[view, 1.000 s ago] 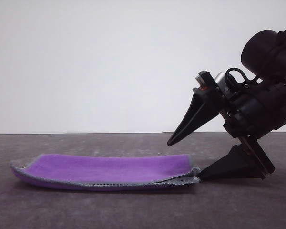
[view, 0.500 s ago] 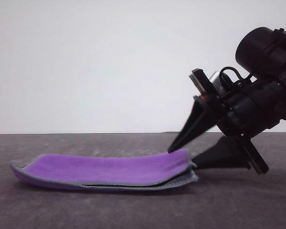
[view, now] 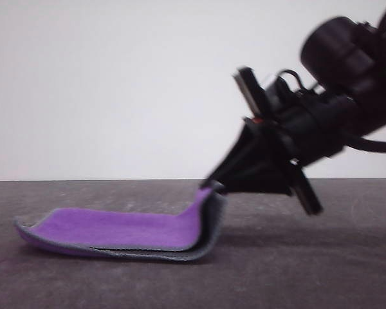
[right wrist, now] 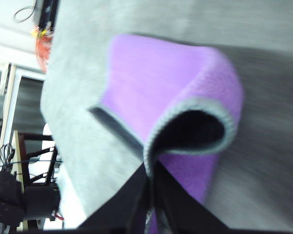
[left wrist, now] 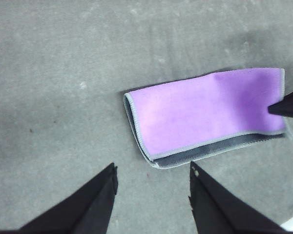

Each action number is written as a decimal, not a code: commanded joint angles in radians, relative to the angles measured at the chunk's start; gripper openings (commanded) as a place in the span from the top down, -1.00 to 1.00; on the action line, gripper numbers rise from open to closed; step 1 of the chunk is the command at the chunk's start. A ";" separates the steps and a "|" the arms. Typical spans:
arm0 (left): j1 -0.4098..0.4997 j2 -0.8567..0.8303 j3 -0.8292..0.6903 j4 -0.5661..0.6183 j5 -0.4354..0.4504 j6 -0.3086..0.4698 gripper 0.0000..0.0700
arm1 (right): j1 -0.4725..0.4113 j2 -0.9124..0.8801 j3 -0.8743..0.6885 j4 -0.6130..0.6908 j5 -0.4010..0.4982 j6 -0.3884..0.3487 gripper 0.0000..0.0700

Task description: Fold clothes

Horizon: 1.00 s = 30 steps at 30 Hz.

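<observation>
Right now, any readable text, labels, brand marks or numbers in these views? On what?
None readable.
Cloth: plain purple and grey faces, no tag or print.
Right gripper, shut on the cloth's edge: black, no legible marking.
Left gripper: plain black fingers.
Table: bare grey surface.

A lab-like test bench: a bare grey tabletop (view: 321, 270) before a plain white wall (view: 116, 90), equipment stands (right wrist: 19, 195) beyond.

Blank white wall (view: 116, 84), grey tabletop (view: 83, 283)
</observation>
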<state>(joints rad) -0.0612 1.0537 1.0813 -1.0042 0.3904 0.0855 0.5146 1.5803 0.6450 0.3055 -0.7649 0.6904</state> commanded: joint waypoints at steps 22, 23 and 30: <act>0.000 0.009 0.008 0.010 -0.002 -0.019 0.19 | 0.253 0.366 0.447 0.007 0.006 0.070 1.00; 0.000 0.009 0.008 0.010 -0.002 -0.019 0.19 | 0.257 0.374 0.457 0.007 0.006 0.070 1.00; 0.000 0.009 0.008 0.014 -0.002 -0.019 0.19 | 0.262 0.382 0.469 0.007 0.006 0.066 0.97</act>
<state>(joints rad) -0.0612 1.0536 1.0813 -0.9980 0.3904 0.0738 0.7658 1.9418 1.0924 0.3038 -0.7589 0.7559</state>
